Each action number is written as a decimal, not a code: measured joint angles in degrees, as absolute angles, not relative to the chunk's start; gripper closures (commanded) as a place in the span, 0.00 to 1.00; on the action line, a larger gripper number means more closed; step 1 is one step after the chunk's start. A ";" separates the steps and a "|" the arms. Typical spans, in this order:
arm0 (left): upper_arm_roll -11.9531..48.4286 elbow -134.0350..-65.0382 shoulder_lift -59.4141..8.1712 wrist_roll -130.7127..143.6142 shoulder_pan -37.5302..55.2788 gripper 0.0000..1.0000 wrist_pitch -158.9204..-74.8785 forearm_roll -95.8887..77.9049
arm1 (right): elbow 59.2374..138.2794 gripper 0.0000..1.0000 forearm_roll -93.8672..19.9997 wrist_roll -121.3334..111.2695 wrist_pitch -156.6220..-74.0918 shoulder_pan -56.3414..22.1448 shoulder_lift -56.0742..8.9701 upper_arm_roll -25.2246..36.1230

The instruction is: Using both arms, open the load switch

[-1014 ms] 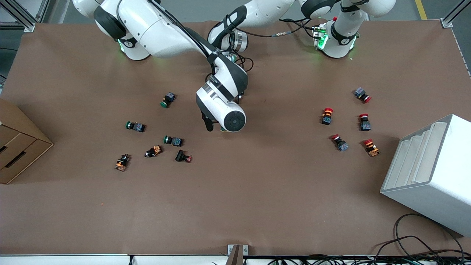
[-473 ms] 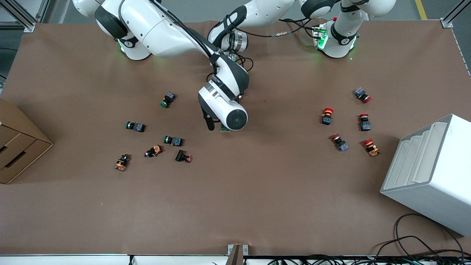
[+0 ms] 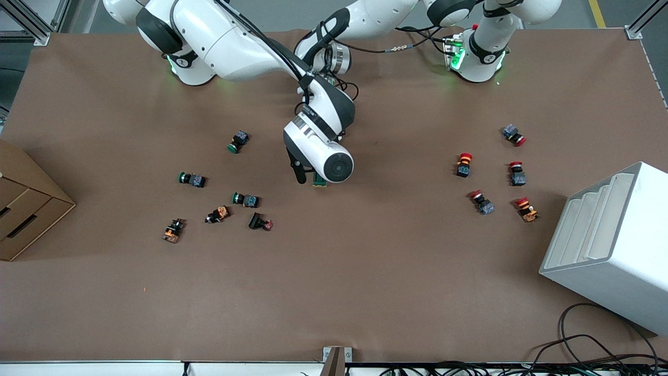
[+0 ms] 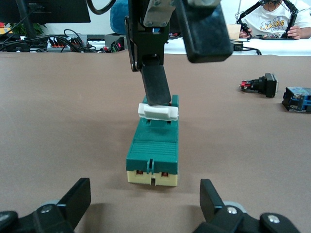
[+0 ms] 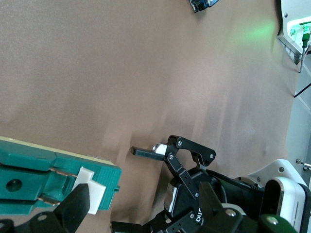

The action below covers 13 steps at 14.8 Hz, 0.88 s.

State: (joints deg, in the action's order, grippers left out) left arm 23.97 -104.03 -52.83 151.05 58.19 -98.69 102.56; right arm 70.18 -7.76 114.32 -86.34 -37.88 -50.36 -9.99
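Observation:
The load switch (image 3: 319, 182), a dark green block with a cream base, lies near the middle of the table, mostly under the right arm's wrist. In the left wrist view the load switch (image 4: 153, 145) lies lengthwise with its white lever (image 4: 158, 111) on top. My right gripper (image 5: 141, 213) is open, and one of its fingers (image 4: 155, 87) rests its tip on the lever (image 5: 95, 191). My left gripper (image 4: 146, 204) is open and low over the table at the switch's cream end, the fingers (image 4: 80, 199) wide apart and clear of it. The right arm hides it in the front view.
Several green-capped and orange push buttons (image 3: 245, 199) lie toward the right arm's end, near a cardboard box (image 3: 26, 209). Several red-capped buttons (image 3: 485, 180) lie toward the left arm's end beside a white rack (image 3: 610, 245). Cables (image 3: 589, 344) trail at the near edge.
The right arm's wrist has shifted slightly toward the left arm's end, and a little more of the switch shows beneath it. Nothing else has moved.

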 measured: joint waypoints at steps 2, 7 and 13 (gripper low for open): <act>23.89 -103.99 -52.83 151.05 58.19 0.01 -98.69 102.56 | 70.18 0.00 -7.75 114.32 -86.38 -37.90 -50.36 -10.01; 23.88 -103.92 -52.83 151.05 58.19 0.01 -98.70 102.56 | 70.86 0.00 -7.68 114.32 -87.07 -38.09 -50.38 -10.08; 23.88 -103.92 -52.83 151.05 58.19 0.01 -98.70 102.56 | 71.85 0.00 -7.31 114.32 -88.30 -38.35 -50.37 -10.10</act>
